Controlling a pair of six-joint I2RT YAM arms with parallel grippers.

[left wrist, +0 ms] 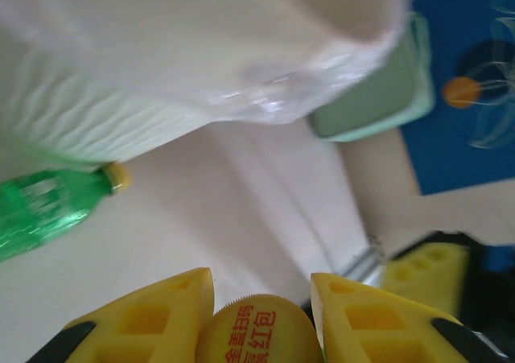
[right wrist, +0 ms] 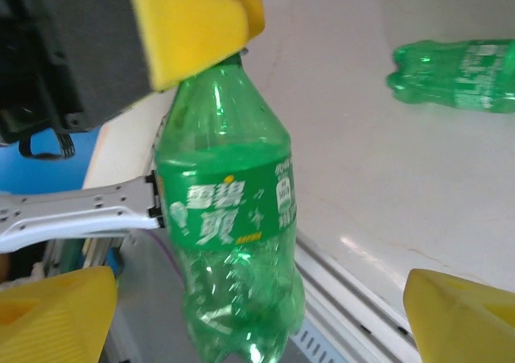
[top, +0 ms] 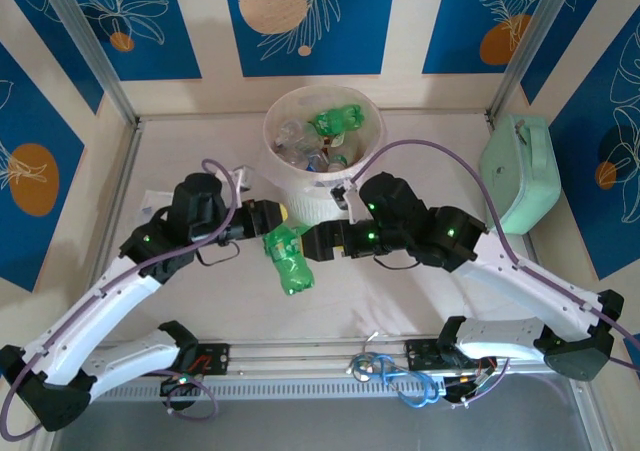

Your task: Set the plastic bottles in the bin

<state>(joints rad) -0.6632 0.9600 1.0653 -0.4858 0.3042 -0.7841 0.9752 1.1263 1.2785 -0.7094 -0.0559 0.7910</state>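
Note:
A green plastic bottle [top: 288,261] hangs off the table in front of the bin [top: 300,186], held by its yellow cap [left wrist: 253,331]. My left gripper [top: 278,221] is shut on that cap, one finger [left wrist: 153,319] on each side. In the right wrist view the same bottle [right wrist: 229,218] dangles between the wide-open fingers of my right gripper [right wrist: 257,323], touching neither. Another green bottle [right wrist: 459,73] lies on the table; in the left wrist view this second bottle [left wrist: 48,210] lies by the bin wall [left wrist: 121,65]. Several bottles [top: 335,123] lie inside the bin.
A mint-green case [top: 520,171] stands at the right wall. A metal rail [top: 320,356] with loose cables [top: 400,381] runs along the table's front edge. Both arms meet in the middle, just in front of the bin.

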